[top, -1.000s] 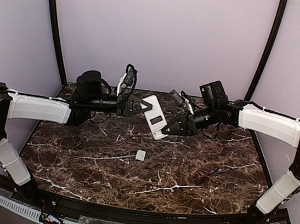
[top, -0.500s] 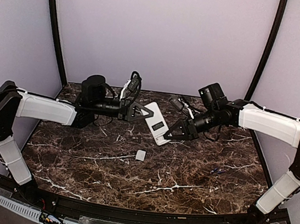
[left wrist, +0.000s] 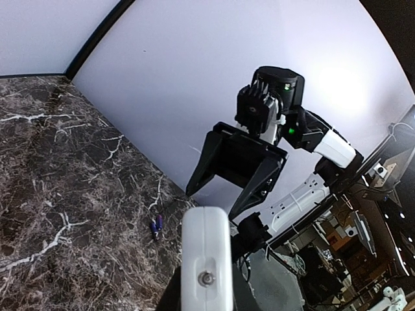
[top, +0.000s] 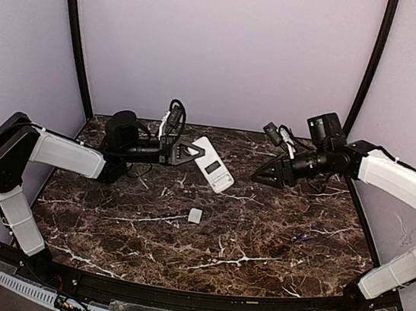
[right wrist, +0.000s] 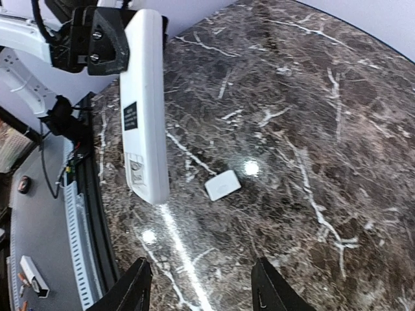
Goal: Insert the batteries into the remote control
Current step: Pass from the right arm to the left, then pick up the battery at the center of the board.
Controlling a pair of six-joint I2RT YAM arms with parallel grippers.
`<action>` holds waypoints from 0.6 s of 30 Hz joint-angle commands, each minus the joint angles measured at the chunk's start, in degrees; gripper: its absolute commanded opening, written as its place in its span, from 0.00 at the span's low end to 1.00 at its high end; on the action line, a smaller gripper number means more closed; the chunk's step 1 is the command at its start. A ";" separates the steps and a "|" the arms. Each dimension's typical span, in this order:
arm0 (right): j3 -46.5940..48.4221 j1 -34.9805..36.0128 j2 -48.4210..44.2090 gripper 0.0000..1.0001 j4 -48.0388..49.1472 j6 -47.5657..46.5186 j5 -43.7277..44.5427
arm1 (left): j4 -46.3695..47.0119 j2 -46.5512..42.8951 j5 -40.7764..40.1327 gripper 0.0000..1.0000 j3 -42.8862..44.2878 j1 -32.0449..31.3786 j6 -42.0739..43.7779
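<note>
My left gripper is shut on the remote control and holds it above the table's back, white back upward. In the right wrist view the remote shows its open battery recess near its free end. In the left wrist view only its white end shows. My right gripper is open and empty, apart from the remote on its left; it also shows in the left wrist view. Two dark bluish batteries lie together on the table at the right, also visible in the left wrist view.
A small white flat cover plate lies on the marble table near the middle, also seen in the right wrist view. Pale walls and black posts close off the back and sides.
My right gripper has drawn back to the right, away from the remote's lower end. My left gripper has kept the remote and shifted it slightly left and lower.
</note>
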 commanded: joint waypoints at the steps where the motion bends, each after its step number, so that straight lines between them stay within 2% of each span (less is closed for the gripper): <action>1: -0.64 -0.45 -1.76 0.52 -5.26 0.47 15.50 | -2.21 -3.58 -2.99 0.00 -0.88 0.72 3.40; 6: 0.48 -0.52 -0.93 0.49 -15.06 4.58 25.49 | -5.14 -4.80 -5.38 0.00 -1.40 1.51 5.58; 9: -0.57 -0.41 -0.47 0.47 -19.77 10.57 27.82 | -4.88 -4.84 -5.90 0.00 -1.85 1.60 5.42; 18: -12.99 -0.31 -7.04 0.41 -23.13 28.10 35.91 | -2.06 -4.87 -7.34 0.00 -3.30 1.60 4.68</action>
